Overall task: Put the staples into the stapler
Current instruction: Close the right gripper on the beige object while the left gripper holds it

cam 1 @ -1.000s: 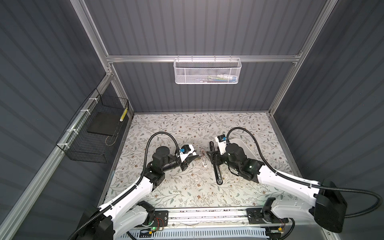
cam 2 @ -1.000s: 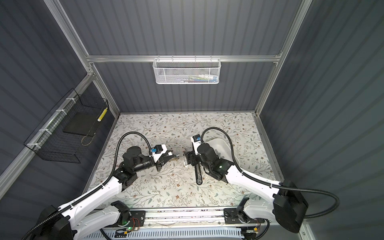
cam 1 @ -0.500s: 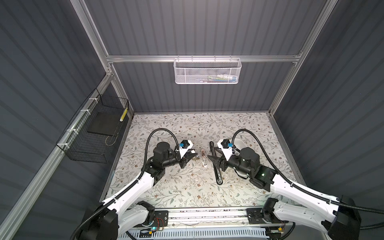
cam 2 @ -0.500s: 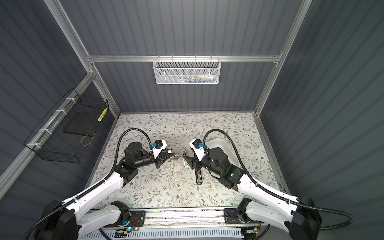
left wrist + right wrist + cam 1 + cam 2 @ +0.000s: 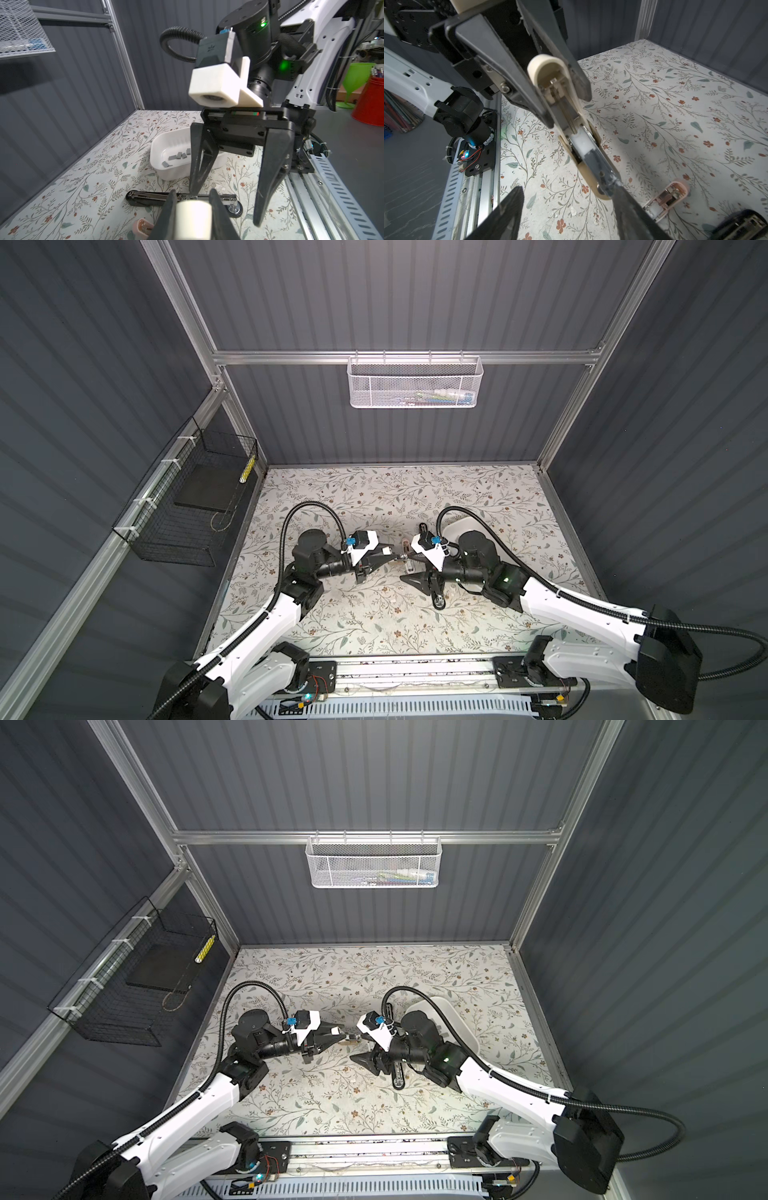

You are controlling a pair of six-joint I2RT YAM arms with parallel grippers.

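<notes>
**Currently: stapler open in the left gripper, staple strip already in the magazine**

Staples (image 5: 178, 155): loose grey strips in the white tray (image 5: 164, 174), behind the right gripper (image 5: 224, 207) and beside its wrist. Neither gripper has one, but one lies in the cream stapler's magazine.

Cream stapler (image 5: 548, 70): clamped by its top cover in the left gripper (image 5: 565, 109), jaws narrow on it. It hangs hinged open, with the metal magazine (image 5: 598, 164) pointing at the right gripper. The right gripper's jaws stand wide and hold nothing. One finger (image 5: 631, 207) looks to be touching the magazine tip, but I can't confirm contact.

My read: the step in hand is seating the strip or closing the stapler. To do it well:
- Left clamp firm, no wrist roll. The channel should face up so the strip stays in rather than sliding off.
- Right finger only nudges the rail. A hard push could lever the cover out of the left jaws.
- Back the right gripper straight off the tip.

Black stapler (image 5: 149, 199) lies open and flat under the right gripper. Pink stapler (image 5: 668, 197) sits on the mat (image 5: 675, 104) below the gap between the two grippers. Both are snag risks on a low pass.
</notes>
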